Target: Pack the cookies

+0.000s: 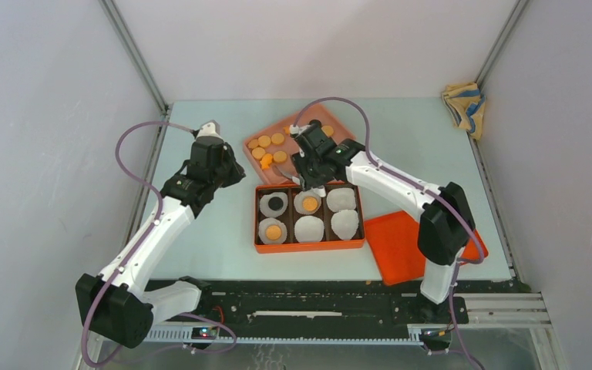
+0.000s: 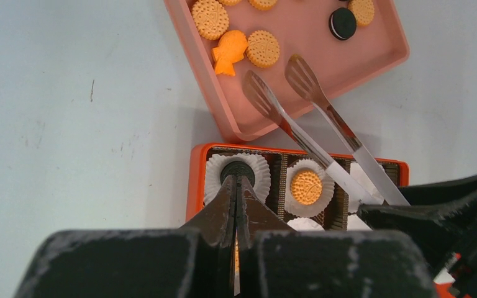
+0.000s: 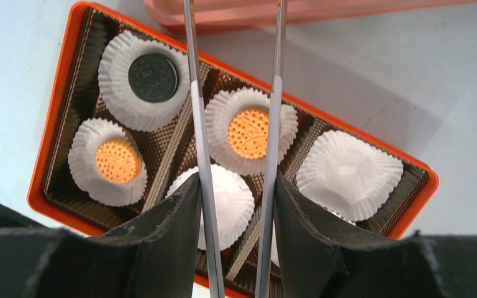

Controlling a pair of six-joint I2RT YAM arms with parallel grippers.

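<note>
Several orange cookies and a black one lie on the pink tray. The orange box holds white paper cups. One cup holds a black cookie, and two hold orange cookies. My right gripper holds metal tongs above the box. The tong tips are apart and empty over the near corner of the tray. My left gripper is shut and empty, just left of the box; it shows in the top view.
Three paper cups in the box are empty, among them one at its right end. An orange fish-shaped piece lies on the tray. The orange lid lies right of the box. A folded cloth sits at the back right corner.
</note>
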